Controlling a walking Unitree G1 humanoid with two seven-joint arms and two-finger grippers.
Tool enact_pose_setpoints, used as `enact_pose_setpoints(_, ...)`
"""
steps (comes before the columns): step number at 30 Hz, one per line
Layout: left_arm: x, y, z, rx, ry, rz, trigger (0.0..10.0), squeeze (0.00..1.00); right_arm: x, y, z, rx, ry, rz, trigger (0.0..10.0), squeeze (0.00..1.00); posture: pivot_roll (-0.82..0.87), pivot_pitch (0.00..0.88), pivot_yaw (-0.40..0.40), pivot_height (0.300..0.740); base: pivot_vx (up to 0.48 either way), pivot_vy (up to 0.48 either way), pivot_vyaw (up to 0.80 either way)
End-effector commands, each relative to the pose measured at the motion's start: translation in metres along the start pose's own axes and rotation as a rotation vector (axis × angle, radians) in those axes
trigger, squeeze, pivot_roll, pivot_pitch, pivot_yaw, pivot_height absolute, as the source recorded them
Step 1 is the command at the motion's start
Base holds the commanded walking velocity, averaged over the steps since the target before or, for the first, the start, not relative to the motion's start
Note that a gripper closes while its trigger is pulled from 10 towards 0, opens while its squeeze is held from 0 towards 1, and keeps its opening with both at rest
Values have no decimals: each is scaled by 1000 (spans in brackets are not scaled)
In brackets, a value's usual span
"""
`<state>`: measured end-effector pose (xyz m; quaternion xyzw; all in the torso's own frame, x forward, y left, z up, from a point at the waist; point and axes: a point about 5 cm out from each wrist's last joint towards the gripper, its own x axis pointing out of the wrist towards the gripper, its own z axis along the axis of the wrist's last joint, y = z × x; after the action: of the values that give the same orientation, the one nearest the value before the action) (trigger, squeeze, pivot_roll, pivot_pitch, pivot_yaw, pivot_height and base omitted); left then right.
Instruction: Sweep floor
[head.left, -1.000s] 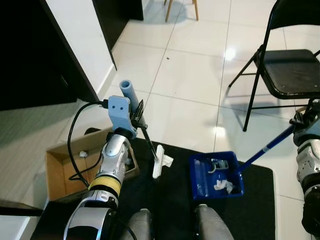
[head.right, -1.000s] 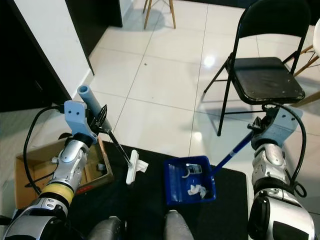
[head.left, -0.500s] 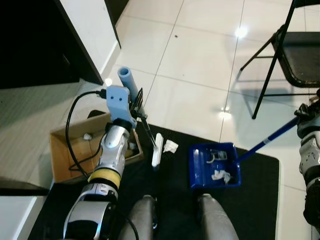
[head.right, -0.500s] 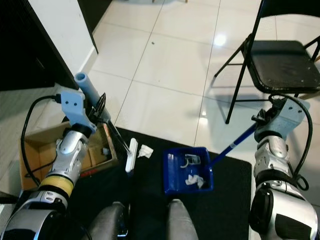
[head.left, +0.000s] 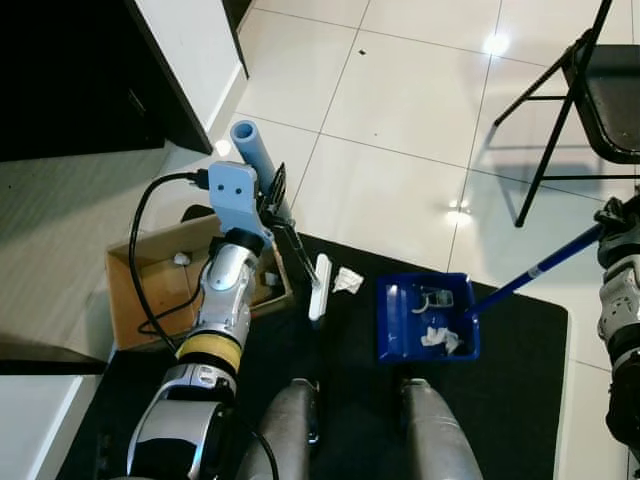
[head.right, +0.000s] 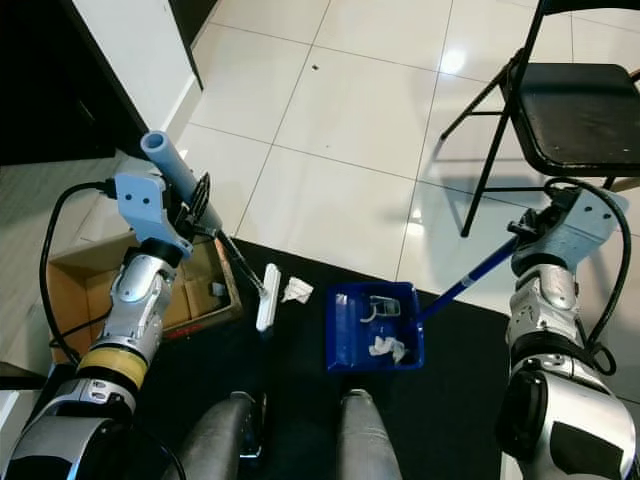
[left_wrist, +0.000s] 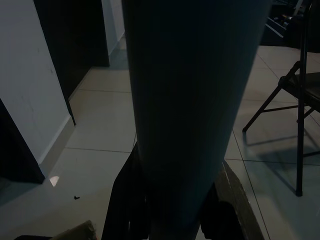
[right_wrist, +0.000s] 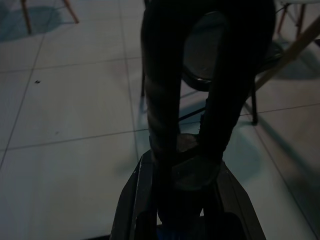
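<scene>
Open cardboard box (head.left: 150, 290) with perhaps scraps inside, beside black mat (head.left: 520, 400); black folding chair (head.right: 575, 120) well apart.

Blue dustpan (head.left: 428, 318) with blue handle, white scraps inside. White brush head (head.left: 319, 287), pale blue grip. Black mat (head.left: 520, 390), glossy white floor tiles (head.left: 390, 110), brown cardboard box (head.left: 150, 290), black chair (head.right: 580, 110).

1. No text, label, brand, number or sign can be read anywhere.
2. The cardboard box (head.left: 135, 300) at the left shows a reddish strip along its lower side in the right eye view, too small and blurred to read.
3. The blue dustpan (head.left: 395, 335) near the lower centre bears no legible marking.
</scene>
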<state>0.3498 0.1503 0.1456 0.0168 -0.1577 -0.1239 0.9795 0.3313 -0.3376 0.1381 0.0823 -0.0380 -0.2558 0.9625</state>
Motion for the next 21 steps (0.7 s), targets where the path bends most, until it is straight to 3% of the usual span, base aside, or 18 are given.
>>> enact_pose_setpoints(1,-4,2,-1,-4,-1,7,10000,0,1,-12,8,9,-36,-46,10000,0,73,363,31,740,0,0,0)
enact_pose_setpoints(15,-4,2,3,-27,-15,-3,10000,0,8,-6,21,10,-56,-12,10000,0,105,384,45,740,0,0,0)
enact_pose_setpoints(21,-3,3,4,-36,-17,0,10000,0,9,8,19,18,-47,60,10000,0,99,390,37,740,0,0,0)
